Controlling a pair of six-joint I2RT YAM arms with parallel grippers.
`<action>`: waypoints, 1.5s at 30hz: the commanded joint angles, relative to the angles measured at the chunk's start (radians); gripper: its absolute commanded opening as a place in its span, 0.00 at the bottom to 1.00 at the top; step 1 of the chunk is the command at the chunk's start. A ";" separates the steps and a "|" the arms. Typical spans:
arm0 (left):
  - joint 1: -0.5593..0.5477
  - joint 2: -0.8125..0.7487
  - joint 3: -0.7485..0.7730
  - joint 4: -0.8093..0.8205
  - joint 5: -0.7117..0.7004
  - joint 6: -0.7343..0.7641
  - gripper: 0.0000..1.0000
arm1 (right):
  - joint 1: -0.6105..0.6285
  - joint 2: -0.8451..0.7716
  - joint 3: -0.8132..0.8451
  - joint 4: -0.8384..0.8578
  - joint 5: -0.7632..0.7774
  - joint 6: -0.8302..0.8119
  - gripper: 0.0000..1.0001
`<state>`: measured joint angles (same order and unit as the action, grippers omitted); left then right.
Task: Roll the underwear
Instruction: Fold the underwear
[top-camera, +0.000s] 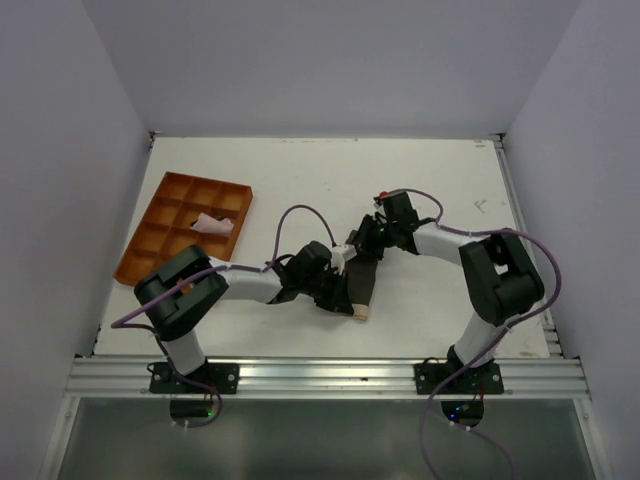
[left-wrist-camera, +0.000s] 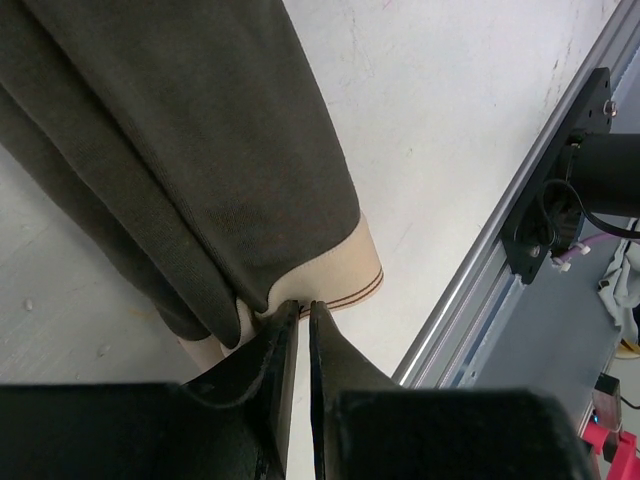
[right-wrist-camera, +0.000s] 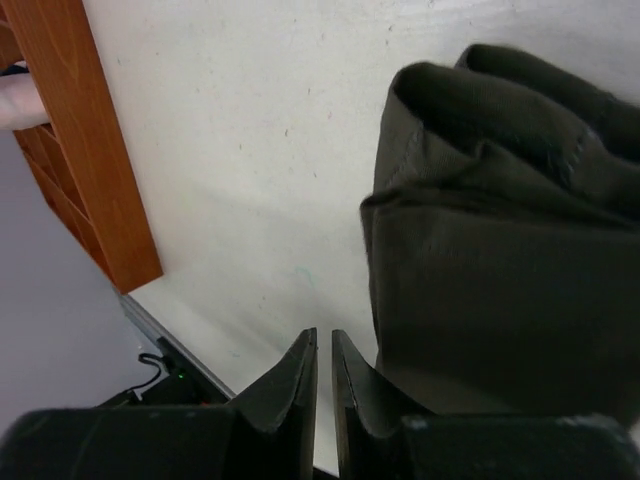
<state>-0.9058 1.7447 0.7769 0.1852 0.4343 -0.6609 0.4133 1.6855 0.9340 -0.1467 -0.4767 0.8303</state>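
The underwear (top-camera: 362, 282) lies as a long dark brownish-grey strip in the middle of the table, its tan waistband (top-camera: 360, 313) at the near end. In the left wrist view the underwear (left-wrist-camera: 200, 150) fills the upper left, and my left gripper (left-wrist-camera: 298, 306) is almost shut, its tips right at the edge of the waistband (left-wrist-camera: 335, 265); only a thin slit with table shows between the fingers. My right gripper (right-wrist-camera: 324, 336) is also nearly shut with nothing in it, just left of the bunched far end of the underwear (right-wrist-camera: 500, 250). From above, the left gripper (top-camera: 348, 298) and right gripper (top-camera: 358, 248) bracket the strip.
An orange-brown compartment tray (top-camera: 150, 235) sits at the left with a small pale pink cloth (top-camera: 213, 224) in one cell; its wall (right-wrist-camera: 90, 150) shows in the right wrist view. The metal rail (left-wrist-camera: 520, 230) of the table's near edge runs close to the waistband.
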 joint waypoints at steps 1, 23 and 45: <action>-0.001 0.010 -0.039 -0.013 -0.042 0.044 0.14 | -0.022 0.106 -0.032 0.260 -0.181 0.056 0.16; 0.008 -0.072 -0.015 -0.184 -0.117 0.075 0.12 | -0.125 0.269 0.092 0.181 -0.342 -0.143 0.20; 0.274 -0.214 0.170 -0.389 -0.056 0.188 0.25 | -0.016 -0.142 -0.140 0.045 -0.335 -0.114 0.22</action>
<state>-0.6590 1.5211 0.8898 -0.1753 0.3378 -0.5339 0.3439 1.6081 0.8818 -0.1459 -0.7780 0.6918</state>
